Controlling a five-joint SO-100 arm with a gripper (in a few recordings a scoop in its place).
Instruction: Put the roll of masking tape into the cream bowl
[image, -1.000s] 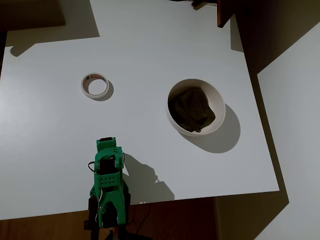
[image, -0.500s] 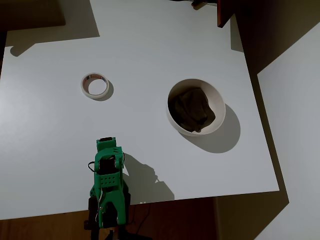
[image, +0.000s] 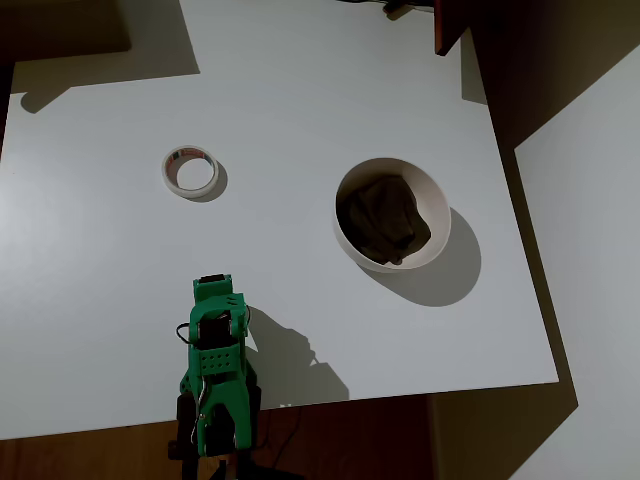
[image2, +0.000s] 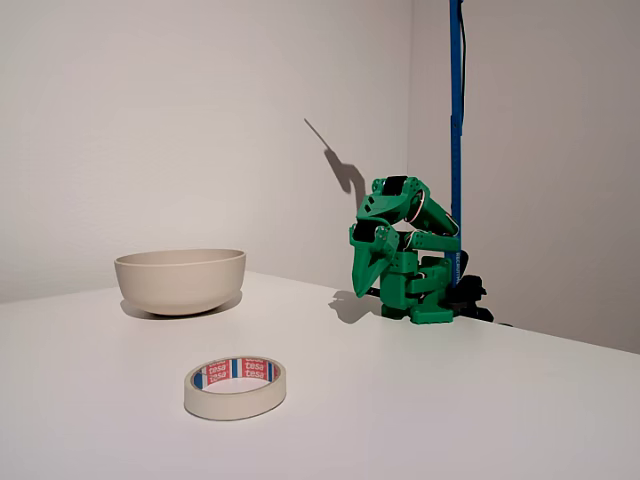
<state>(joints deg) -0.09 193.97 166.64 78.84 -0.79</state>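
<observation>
The roll of masking tape (image: 167, 173) lies flat on the white table (image: 300, 90), left of the middle in the overhead view; in the fixed view the tape (image2: 235, 400) is nearest the camera and its red-blue inner label shows. The cream bowl (image: 427, 192) stands to the right with a dark olive cloth (image: 385, 222) inside; the bowl (image2: 180, 280) is at the left in the fixed view. My green arm (image: 215, 340) is folded up at the table's near edge. My gripper (image2: 366, 285) points down at the table, shut and holding nothing, well apart from both tape and bowl.
A blue vertical pole (image2: 455, 120) rises behind the arm's base. A dark red-brown object (image: 447, 28) juts in at the table's far edge. The table's right edge (image: 525, 250) drops off just past the bowl.
</observation>
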